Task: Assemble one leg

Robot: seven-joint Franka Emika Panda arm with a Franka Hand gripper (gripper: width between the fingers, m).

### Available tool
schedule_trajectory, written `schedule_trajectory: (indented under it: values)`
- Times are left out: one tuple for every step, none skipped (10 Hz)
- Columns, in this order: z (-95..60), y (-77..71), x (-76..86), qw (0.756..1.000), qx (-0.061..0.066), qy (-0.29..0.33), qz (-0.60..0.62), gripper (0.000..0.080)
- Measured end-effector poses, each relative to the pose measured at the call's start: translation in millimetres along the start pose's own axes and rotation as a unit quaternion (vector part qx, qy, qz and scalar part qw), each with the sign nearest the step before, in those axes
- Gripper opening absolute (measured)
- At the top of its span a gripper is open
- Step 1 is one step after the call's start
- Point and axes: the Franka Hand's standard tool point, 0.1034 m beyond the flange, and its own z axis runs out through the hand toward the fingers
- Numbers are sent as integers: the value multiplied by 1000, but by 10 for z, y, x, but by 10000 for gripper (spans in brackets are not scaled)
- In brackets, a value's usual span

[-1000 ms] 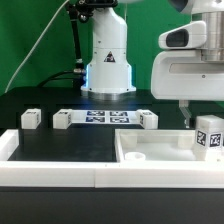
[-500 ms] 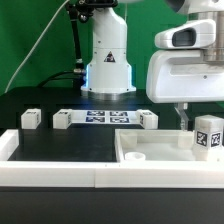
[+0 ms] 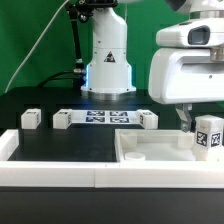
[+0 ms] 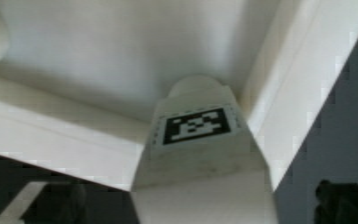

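Note:
A white leg [image 3: 208,134] with marker tags stands upright in the near corner of the large white tray-like piece [image 3: 150,152], at the exterior view's right. My gripper [image 3: 200,122] hangs right over it. One finger [image 3: 183,118] shows beside the leg with a small gap. In the wrist view the leg [image 4: 201,130] runs up the middle between my two dark fingers [image 4: 345,200], with space on both sides, so the gripper [image 4: 190,208] is open around it. Three more legs stand at the back: two towards the left [image 3: 30,117] [image 3: 63,118] and one right of the middle [image 3: 149,119].
The marker board [image 3: 105,117] lies between the back legs. A long white border wall [image 3: 55,172] runs along the front and up the exterior view's left. The robot's white base [image 3: 108,60] stands behind the board.
The gripper body has shifted slightly and looms larger. The visible finger has edged away from the leg. The leg has stayed in place.

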Motion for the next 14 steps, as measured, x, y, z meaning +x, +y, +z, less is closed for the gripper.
schedule_trajectory:
  values:
    - [0, 1, 0, 1000, 0, 0, 5, 649]
    - [0, 2, -1, 1000, 0, 0, 5, 553]
    - [1, 2, -1, 1000, 0, 0, 6, 553]
    - [1, 2, -1, 1000, 0, 0, 19, 379]
    - [2, 1, -2, 1000, 0, 0, 21, 379]
    - [2, 2, -2, 999, 0, 0, 42, 291]
    - [2, 2, -2, 997, 0, 0, 76, 291]
    - [4, 2, -1, 993, 1, 0, 115, 291]
    - [5, 6, 4, 989, 0, 2, 150, 291]
    - [6, 0, 5, 978, 1, 3, 206, 291]
    - [8, 1, 4, 967, 1, 4, 256, 291]
    - [9, 10, -2, 959, 6, 4, 285, 291]
    - [10, 23, -14, 944, 11, 3, 329, 291]
    - [11, 45, -29, 930, 9, 2, 368, 292]
